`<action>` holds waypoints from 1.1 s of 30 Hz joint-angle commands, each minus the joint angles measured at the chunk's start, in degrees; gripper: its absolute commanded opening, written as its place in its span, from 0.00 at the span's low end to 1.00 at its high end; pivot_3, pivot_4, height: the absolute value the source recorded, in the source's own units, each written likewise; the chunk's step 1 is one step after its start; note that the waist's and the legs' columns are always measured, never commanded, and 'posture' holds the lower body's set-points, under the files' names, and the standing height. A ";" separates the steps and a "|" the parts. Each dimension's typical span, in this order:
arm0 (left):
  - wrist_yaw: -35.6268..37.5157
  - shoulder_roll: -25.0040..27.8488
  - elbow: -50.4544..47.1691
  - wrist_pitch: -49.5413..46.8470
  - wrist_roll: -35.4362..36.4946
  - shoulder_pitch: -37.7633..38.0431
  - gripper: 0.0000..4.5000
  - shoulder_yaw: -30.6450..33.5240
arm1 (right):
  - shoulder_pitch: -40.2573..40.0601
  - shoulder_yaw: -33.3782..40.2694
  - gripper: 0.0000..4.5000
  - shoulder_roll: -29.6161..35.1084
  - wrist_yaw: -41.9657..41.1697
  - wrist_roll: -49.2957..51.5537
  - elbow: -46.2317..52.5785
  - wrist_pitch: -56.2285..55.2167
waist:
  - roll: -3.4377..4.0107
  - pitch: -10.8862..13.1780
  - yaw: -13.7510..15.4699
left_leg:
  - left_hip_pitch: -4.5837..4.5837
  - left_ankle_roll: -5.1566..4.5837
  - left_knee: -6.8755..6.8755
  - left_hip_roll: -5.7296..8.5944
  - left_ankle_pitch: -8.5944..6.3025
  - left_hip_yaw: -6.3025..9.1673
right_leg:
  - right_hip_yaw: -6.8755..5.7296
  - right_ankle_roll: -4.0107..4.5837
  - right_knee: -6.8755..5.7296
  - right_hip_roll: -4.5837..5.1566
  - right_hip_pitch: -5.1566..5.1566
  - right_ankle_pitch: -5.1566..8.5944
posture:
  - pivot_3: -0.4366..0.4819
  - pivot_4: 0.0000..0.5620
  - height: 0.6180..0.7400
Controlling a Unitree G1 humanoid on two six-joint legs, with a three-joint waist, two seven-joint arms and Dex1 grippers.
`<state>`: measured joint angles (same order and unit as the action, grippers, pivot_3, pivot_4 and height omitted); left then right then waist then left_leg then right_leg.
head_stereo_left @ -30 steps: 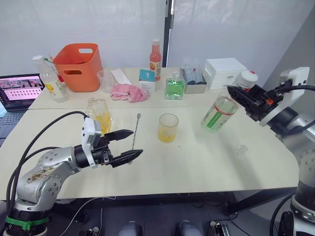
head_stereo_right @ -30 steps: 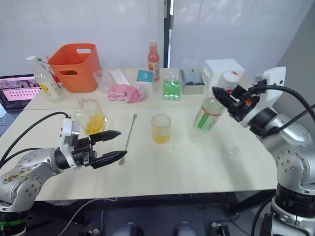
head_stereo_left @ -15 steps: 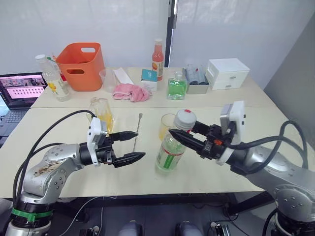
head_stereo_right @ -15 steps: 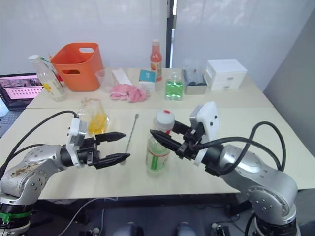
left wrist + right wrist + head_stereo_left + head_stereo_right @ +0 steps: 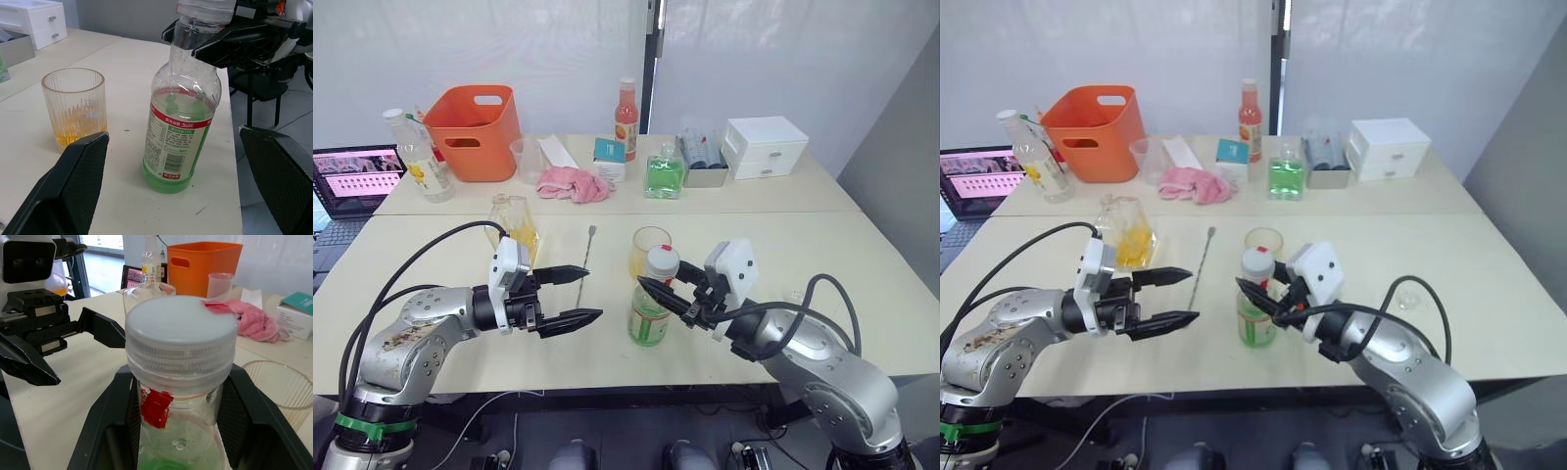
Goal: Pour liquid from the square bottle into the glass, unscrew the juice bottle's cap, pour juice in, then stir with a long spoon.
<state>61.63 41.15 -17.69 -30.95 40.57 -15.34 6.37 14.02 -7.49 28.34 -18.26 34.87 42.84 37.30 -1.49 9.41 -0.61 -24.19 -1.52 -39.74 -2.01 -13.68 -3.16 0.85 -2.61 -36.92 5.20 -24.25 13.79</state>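
Nearest us, our left gripper (image 5: 570,296) hovers above the cream table (image 5: 862,245) with its two black fingers spread apart and empty, pointing toward the middle. Just beyond them stands the juice bottle (image 5: 650,311), a tall clear plastic bottle with pale green liquid and a green-and-white label, upright on the tabletop not far from the near edge. Its round white screw cap (image 5: 662,261) is on. Our right gripper (image 5: 661,290) has its fingers on either side of the bottle's neck below the cap, clamped on it as far as we can judge from the right wrist view.

Right behind the bottle sits the clear ribbed drinking glass (image 5: 649,253) with a shallow layer of yellow-orange liquid. To its left the thin silvery long spoon (image 5: 583,262) lies flat, bowl end toward us, with bare table on both sides. Further left stands the small square clear glass bottle (image 5: 513,226) of yellow-orange liquid.

The right half of the near table is open, but for a small clear object (image 5: 794,295) near our right arm.

On the far table we see an orange plastic bin (image 5: 469,132), a pink cloth (image 5: 572,183), a slim orange-red bottle (image 5: 626,119), a square bottle of green liquid (image 5: 662,173) and a white drawer box (image 5: 764,146).
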 commanded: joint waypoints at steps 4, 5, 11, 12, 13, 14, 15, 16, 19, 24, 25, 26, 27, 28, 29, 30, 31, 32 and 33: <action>0.28 0.78 -1.38 0.39 0.35 -0.87 1.00 0.86 | -1.66 -0.06 0.45 -0.71 -2.06 -1.15 -1.17 -0.79 | -0.02 -0.01 -0.04 | 0.05 0.00 0.00 -0.02 0.00 0.00 | 0.00 0.00 -0.01 -0.01 0.04 0.00 | 0.48 0.27 0.79; 0.22 0.79 -1.34 0.34 0.34 -0.98 1.00 0.87 | -1.43 0.33 0.57 -0.65 -2.63 -0.67 -1.34 -0.59 | -0.02 -0.01 -0.05 | 0.06 0.00 0.00 -0.02 0.00 0.00 | 0.00 0.00 -0.01 -0.01 0.05 0.00 | 0.48 0.27 0.79; -0.36 0.74 -1.66 0.06 0.61 -1.02 1.00 1.27 | 1.81 7.44 0.99 3.22 -10.55 7.48 -3.82 1.70 | -0.04 0.00 0.09 | 0.00 0.00 0.00 0.01 0.00 0.00 | 0.00 0.00 0.00 0.02 0.01 0.00 | 0.48 0.27 0.79; -0.42 0.71 -1.69 0.04 0.62 -1.02 1.00 1.27 | 2.56 8.54 0.99 4.32 -12.64 8.97 -4.91 2.09 | -0.04 0.00 0.09 | 0.01 0.00 0.00 0.01 0.00 0.00 | 0.00 0.00 0.00 0.02 0.02 0.00 | 0.48 0.27 0.79; -0.47 0.67 -1.73 0.07 0.61 -0.98 1.00 1.26 | 4.07 9.89 0.99 5.77 -16.17 10.92 -7.31 2.35 | -0.04 0.00 0.11 | 0.01 0.00 -0.01 0.01 0.00 0.00 | 0.00 0.00 0.01 0.01 0.02 0.00 | 0.48 0.27 0.79; -0.53 0.66 -1.82 0.07 0.62 -0.93 1.00 1.30 | 5.51 10.85 0.99 7.24 -19.96 12.93 -9.67 2.79 | -0.04 0.00 0.08 | 0.02 0.00 0.00 0.00 0.00 0.01 | -0.01 0.00 0.01 0.00 0.04 0.00 | 0.48 0.27 0.79; -0.54 0.64 -1.76 0.09 0.58 -1.00 1.00 1.28 | 6.57 11.36 0.99 8.20 -22.54 14.22 -11.41 3.04 | -0.04 0.00 0.06 | 0.02 0.00 0.00 0.00 0.00 0.01 | -0.01 0.00 0.01 0.00 0.04 0.00 | 0.48 0.27 0.79; -0.57 0.67 -1.86 0.03 0.66 -0.99 1.00 1.35 | 7.83 11.55 0.99 9.37 -25.80 14.68 -13.68 2.62 | -0.04 0.00 0.07 | 0.03 0.00 0.00 -0.01 0.00 0.01 | -0.01 0.00 0.01 0.00 0.04 0.00 | 0.48 0.27 0.79; -0.62 0.87 -2.01 -0.09 0.81 -0.94 1.00 1.70 | 13.13 9.41 0.99 13.17 -39.97 14.35 -22.78 1.16 | -0.04 0.01 0.02 | 0.02 0.00 0.01 -0.01 0.00 0.01 | -0.01 0.00 0.03 -0.01 0.04 0.00 | 0.48 0.27 0.79; -0.81 1.56 -2.83 -0.54 1.18 -0.42 1.00 2.64 | 21.13 3.91 0.99 13.32 -54.84 9.06 -33.82 -4.34 | -0.04 0.01 -0.16 | 0.02 0.00 0.02 -0.03 0.00 0.01 | -0.01 0.00 0.03 -0.03 0.02 0.00 | 0.48 0.27 0.79; -0.85 1.64 -2.90 -0.58 1.23 -0.38 1.00 2.70 | 21.72 3.51 0.99 13.11 -56.06 8.33 -34.69 -5.00 | -0.04 0.01 -0.13 | 0.01 0.00 0.03 -0.03 0.00 0.00 | -0.01 0.01 0.02 -0.04 0.00 0.00 | 0.48 0.27 0.79; -1.15 1.89 -3.30 -0.99 1.67 -0.17 1.00 3.23 | 23.74 2.05 0.99 12.02 -57.62 6.50 -37.21 -6.60 | -0.04 0.01 -0.10 | 0.01 0.00 0.03 -0.03 -0.01 0.01 | -0.01 0.00 0.03 -0.03 -0.01 0.00 | 0.48 0.27 0.79; -1.41 2.23 -3.75 -1.30 1.97 0.13 1.00 3.72 | 25.60 0.66 0.99 10.94 -59.12 4.73 -39.55 -8.13 | -0.04 0.01 -0.16 | 0.00 -0.01 0.04 -0.02 -0.01 0.01 | -0.01 0.00 0.03 -0.03 -0.01 0.00 | 0.48 0.27 0.79; -1.61 2.48 -4.09 -1.52 2.19 0.35 1.00 4.06 | 26.93 -0.30 0.99 10.12 -60.31 3.39 -41.31 -9.29 | -0.04 0.01 -0.24 | 0.00 -0.01 0.03 -0.02 -0.01 0.00 | 0.00 0.00 0.03 -0.02 -0.02 -0.01 | 0.48 0.27 0.79; -1.82 2.79 -4.61 -1.88 2.60 0.76 1.00 4.65 | 28.37 -1.32 0.99 9.03 -61.85 2.31 -43.10 -10.31 | -0.04 0.01 -0.21 | 0.00 -0.01 0.02 -0.01 -0.01 -0.02 | 0.01 0.00 0.02 -0.01 -0.02 -0.01 | 0.48 0.27 0.79; -2.09 2.98 -5.03 -2.27 2.92 1.03 1.00 5.07 | 29.32 -1.96 0.99 8.14 -63.11 1.37 -44.57 -11.42 | -0.05 0.02 -0.18 | 0.00 -0.01 0.01 -0.02 -0.01 -0.02 | 0.01 0.00 0.00 -0.01 -0.02 -0.01 | 0.48 0.27 0.79; -2.33 3.23 -5.46 -2.57 3.11 1.38 1.00 5.51 | 30.55 -2.65 0.99 6.79 -64.00 0.08 -46.63 -13.00 | -0.04 0.02 -0.16 | 0.00 -0.01 0.00 -0.03 -0.01 -0.01 | -0.01 0.00 0.00 -0.02 -0.02 -0.01 | 0.48 0.27 0.79; -2.54 3.42 -5.76 -2.78 3.25 1.64 1.00 5.79 | 31.42 -3.05 0.99 5.79 -64.68 -0.94 -48.20 -14.20 | -0.04 0.02 -0.15 | 0.01 -0.01 0.01 -0.02 -0.01 -0.01 | -0.01 0.00 -0.02 -0.01 -0.02 -0.01 | 0.48 0.27 0.79; -2.72 3.58 -6.07 -2.96 3.46 1.89 1.00 6.04 | 32.14 -3.25 0.99 4.86 -65.24 -1.70 -49.57 -15.20 | -0.04 0.02 -0.06 | 0.00 0.00 0.01 -0.03 -0.01 0.00 | -0.01 0.00 -0.01 -0.01 -0.03 -0.01 | 0.48 0.27 0.79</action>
<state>59.27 44.11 -21.84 -33.71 42.90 -13.49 10.66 44.66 -10.96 33.73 -81.90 34.41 -5.37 24.76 -1.53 9.42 -0.67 -24.18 -1.53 -39.73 -2.02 -13.69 -3.16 0.84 -2.61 -36.95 5.21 -24.28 13.78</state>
